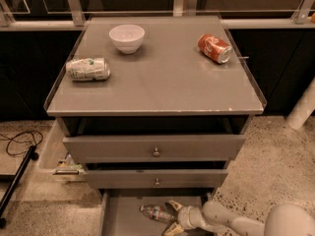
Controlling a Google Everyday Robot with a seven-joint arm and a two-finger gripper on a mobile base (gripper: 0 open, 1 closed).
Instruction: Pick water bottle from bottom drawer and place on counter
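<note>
speckled stone floor (275, 171) is seen at the bottom right of the frame, with a black cable (17, 141) at the left. at the very bottom, the bottom drawer (123, 220) is pulled out as a flat grey tray. the water bottle (155, 213) is laid on its side in it, near the middle. the gripper (171, 216) is held just right of the bottle, down in the drawer, on a pale arm (231, 222) from the lower right. its two fingers are spread wide, and the bottle's right end is seen between them, not squeezed. higher up, two taller drawers (108, 149) with small round knobs are partly pulled out. above them the counter (162, 82) is spread. a silver-green can (87, 69) is laid at its left. a red can (214, 48) is laid at its upper right. a white bowl (127, 37) is set farthest back.
</note>
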